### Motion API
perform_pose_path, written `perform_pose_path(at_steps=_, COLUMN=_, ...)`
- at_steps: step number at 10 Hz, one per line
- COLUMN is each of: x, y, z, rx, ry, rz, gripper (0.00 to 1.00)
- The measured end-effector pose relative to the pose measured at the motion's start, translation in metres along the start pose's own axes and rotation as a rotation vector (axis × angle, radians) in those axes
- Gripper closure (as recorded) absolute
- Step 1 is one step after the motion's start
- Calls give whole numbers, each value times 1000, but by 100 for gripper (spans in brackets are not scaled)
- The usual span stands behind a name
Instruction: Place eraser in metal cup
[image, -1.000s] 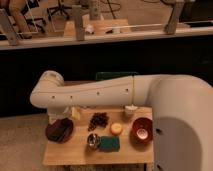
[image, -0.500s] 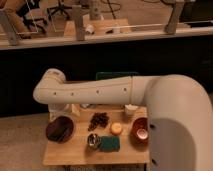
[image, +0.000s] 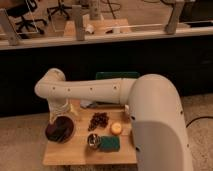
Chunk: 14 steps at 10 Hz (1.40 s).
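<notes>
The metal cup (image: 93, 141) stands near the front of the tabletop (image: 65, 153), right of the end effector and nearer the camera, just beside a green sponge (image: 110, 143). A dark bowl (image: 60, 131) lies just under the end effector (image: 60, 115), whose fingers are spread and hold nothing. To its right sits a dark clustered heap (image: 99, 120). I cannot pick out the eraser.

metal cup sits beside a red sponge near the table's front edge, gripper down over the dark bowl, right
Not quite: the camera view shows the sponge beside the metal cup is green, not red. The rest holds: both sit near the table's front edge, and the gripper is down over the dark bowl.
</notes>
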Motion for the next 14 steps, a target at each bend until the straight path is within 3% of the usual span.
perform_pose_path(at_steps=1, x=-3, y=-2, z=3, rx=18, ry=-20, rz=5, gripper=20)
perform_pose_path(at_steps=5, x=-11, y=-14, z=8, rx=146, ry=-93, rz=73, gripper=20)
perform_pose_path(at_steps=7, x=-13, y=-21, z=9, rx=167, ry=-137, rz=100, gripper=20)
perform_pose_path(at_steps=10, x=-18, y=-29, z=18, rx=46, ry=-170, rz=115, gripper=20)
perform_pose_path(at_steps=12, x=-21, y=-27, z=23, rx=27, ry=-186, rz=135, gripper=20)
perform_pose_path(at_steps=14, x=-26, y=-31, z=29, rx=31, ry=-199, rz=144, gripper=20)
